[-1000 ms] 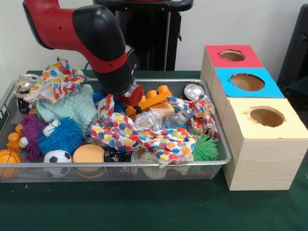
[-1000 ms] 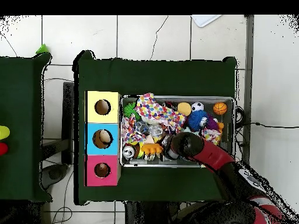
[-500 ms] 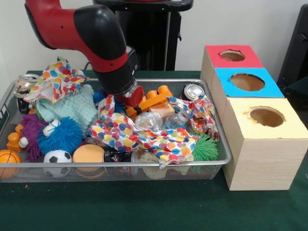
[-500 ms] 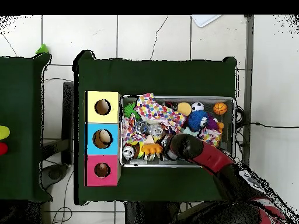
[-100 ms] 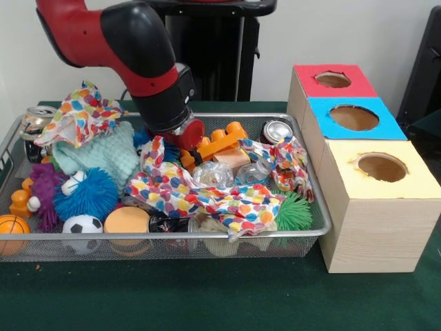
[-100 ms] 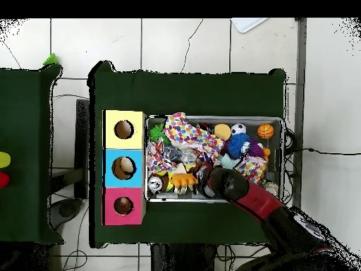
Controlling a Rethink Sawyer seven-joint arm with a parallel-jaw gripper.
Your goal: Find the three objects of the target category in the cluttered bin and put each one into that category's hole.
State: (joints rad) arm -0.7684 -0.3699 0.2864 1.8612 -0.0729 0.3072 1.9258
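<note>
The red and black robot arm reaches down into the far middle of the wire mesh bin, which sits on the green table. Its claw is hidden behind the arm's wrist and the clutter, so I cannot tell whether it is spread or closed, or whether it grips anything. Just right of the claw, touching or nearly touching it, lies an orange plastic block toy with round studs. In the overhead view the arm's black end covers the same spot beside the orange toy.

Near and right of the claw, a crumpled clear plastic bottle lies on a spotted multicoloured cloth that spreads over the middle of the bin. A silver drink can stands in the far right corner, well apart from the claw, and another can sits in the far left corner under a second spotted cloth. A mint knitted cloth lies left of the claw. Along the near left are a blue spiky ball, a small football, an orange basketball and an orange round disc. A green spiky ball rests in the near right corner.

Right of the bin stands a wooden box with three holes: red-topped hole farthest, blue-topped hole in the middle, yellow-topped hole nearest.
</note>
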